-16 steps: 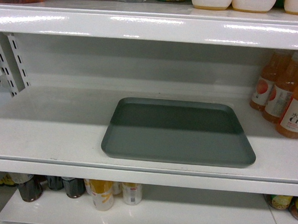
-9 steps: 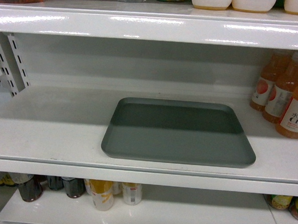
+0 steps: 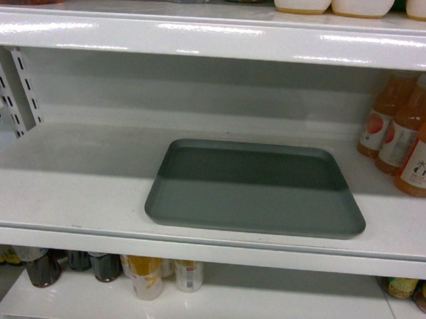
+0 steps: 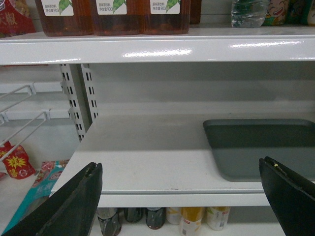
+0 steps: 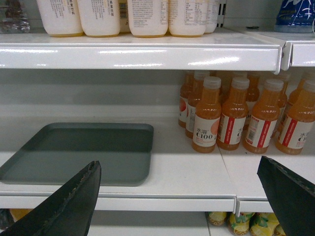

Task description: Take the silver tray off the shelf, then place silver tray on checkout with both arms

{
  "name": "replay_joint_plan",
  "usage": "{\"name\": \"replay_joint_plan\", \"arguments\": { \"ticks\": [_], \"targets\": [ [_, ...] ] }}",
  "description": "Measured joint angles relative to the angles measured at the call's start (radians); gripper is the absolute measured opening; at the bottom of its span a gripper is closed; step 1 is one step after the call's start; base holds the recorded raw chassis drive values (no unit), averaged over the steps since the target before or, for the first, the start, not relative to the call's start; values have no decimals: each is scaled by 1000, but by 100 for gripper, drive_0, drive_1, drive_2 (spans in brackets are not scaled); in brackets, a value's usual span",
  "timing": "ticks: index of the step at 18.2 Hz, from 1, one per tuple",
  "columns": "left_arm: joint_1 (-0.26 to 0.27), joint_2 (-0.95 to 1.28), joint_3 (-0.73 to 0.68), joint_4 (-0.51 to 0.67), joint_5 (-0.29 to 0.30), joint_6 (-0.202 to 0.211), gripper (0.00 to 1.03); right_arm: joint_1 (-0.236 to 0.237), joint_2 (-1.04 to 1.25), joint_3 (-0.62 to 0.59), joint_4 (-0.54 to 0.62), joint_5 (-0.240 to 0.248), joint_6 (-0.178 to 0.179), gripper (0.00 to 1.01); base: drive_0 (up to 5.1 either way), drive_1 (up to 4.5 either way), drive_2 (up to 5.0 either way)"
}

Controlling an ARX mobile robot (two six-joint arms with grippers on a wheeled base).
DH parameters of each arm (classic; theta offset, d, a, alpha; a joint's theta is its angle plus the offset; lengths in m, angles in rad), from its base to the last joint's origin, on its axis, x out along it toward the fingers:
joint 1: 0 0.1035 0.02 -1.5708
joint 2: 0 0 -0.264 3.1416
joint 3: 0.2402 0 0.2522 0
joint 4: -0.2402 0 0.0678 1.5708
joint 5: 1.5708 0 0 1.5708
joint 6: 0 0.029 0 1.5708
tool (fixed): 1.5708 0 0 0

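The grey-green tray lay flat on the shelf in the centre of the head view, its front edge close to the shelf's rounded front lip and its back half in shadow from the board above. Nothing rested on the tray. To its right, at the right edge of the frame, stood orange juice bottles, apart from the tray. Slotted white uprights showed at the upper left. On the lower board, bottom left of the frame, stood dark bottles and yellow cans. Neither arm appeared in the head view. In the left wrist view the left gripper was spread wide, its two black fingers at the lower left and lower right corners of the frame, in front of the shelf and touching nothing; the tray sat at the right middle of that frame. In the right wrist view the right gripper was likewise spread wide and held nothing, with its fingers in the lower corners, the tray at the left middle and rows of juice bottles right of centre. White bottles lined the upper board there.
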Motion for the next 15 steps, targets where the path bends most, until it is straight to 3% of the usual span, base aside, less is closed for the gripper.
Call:
{"name": "replay_joint_plan", "arguments": {
  "ticks": [15],
  "targets": [
    [0,0,0,0,0,0,98,0,0,0,0,0,0,98,0,0,0]
  ]
}}
